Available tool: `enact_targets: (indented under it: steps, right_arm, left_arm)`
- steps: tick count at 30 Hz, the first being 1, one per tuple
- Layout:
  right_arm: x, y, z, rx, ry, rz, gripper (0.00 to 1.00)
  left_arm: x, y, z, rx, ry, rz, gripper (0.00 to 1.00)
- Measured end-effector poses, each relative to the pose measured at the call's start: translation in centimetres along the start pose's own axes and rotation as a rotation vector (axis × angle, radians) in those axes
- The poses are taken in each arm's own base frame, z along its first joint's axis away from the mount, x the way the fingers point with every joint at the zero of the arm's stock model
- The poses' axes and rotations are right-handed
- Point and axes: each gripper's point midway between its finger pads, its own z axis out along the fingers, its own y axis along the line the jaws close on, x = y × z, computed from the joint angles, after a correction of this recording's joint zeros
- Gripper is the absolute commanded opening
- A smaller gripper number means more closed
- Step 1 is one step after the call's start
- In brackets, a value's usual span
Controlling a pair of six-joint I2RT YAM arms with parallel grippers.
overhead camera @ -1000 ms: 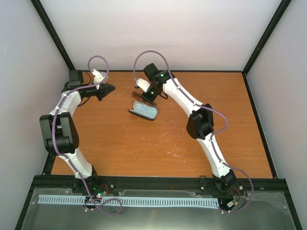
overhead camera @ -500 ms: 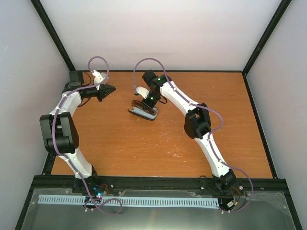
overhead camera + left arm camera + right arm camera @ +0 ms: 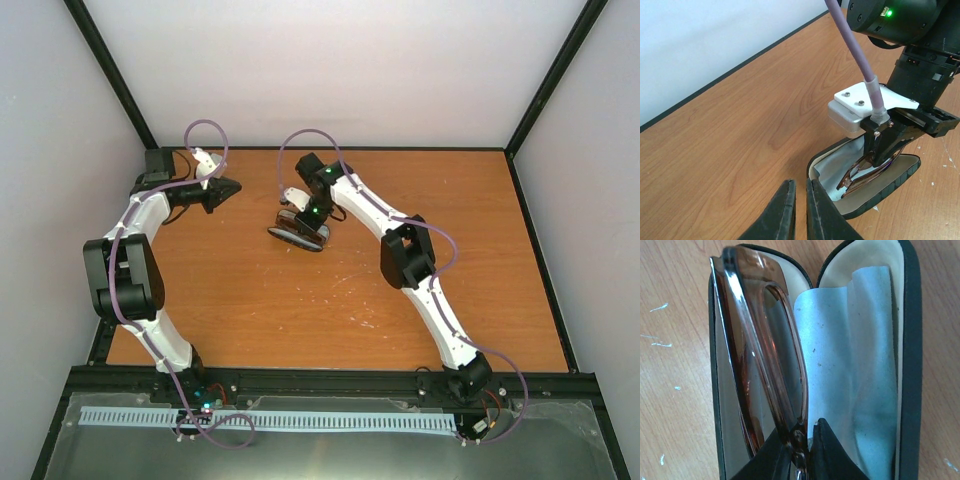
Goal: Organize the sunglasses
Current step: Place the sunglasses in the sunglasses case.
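The sunglasses (image 3: 765,340), reddish-brown with thin dark arms, stand on edge inside the open black glasses case (image 3: 910,340), along its left half. My right gripper (image 3: 802,432) is shut on their frame near the middle. A pale blue cloth (image 3: 855,355) lies crumpled in the case's other half. In the top view the right gripper (image 3: 305,222) hangs directly over the case (image 3: 298,238) at mid-table. My left gripper (image 3: 800,182) is shut and empty, its tips just short of the case's near end (image 3: 815,172), over bare wood. In the left wrist view the sunglasses (image 3: 865,172) sit low in the case.
The wooden table (image 3: 300,300) is walled by white panels with black frame posts. Small white specks dot the wood near the case.
My right arm has swung forward and down, bringing the sunglasses from behind the case into it. The left arm has stayed still.
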Motion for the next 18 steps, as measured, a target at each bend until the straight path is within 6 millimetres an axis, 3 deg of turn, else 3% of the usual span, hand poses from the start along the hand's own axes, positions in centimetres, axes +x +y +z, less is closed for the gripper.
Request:
enact_targets:
  steps: [5,12,18]
  right_arm:
    - [-0.1,-0.1,0.3,0.002,-0.004,0.007,0.1]
    - [-0.3,-0.6,0.6,0.023,-0.009,0.016,0.21]
    - [-0.3,-1.2,0.7,0.052,-0.007,0.025,0.2]
  left_arm:
    - [0.0,0.0,0.0,0.0,0.0,0.001,0.1]
    - [0.0,0.0,0.0,0.0,-0.001,0.002,0.1]
    - [-0.1,0.0,0.0,0.001,-0.003,0.003,0.1]
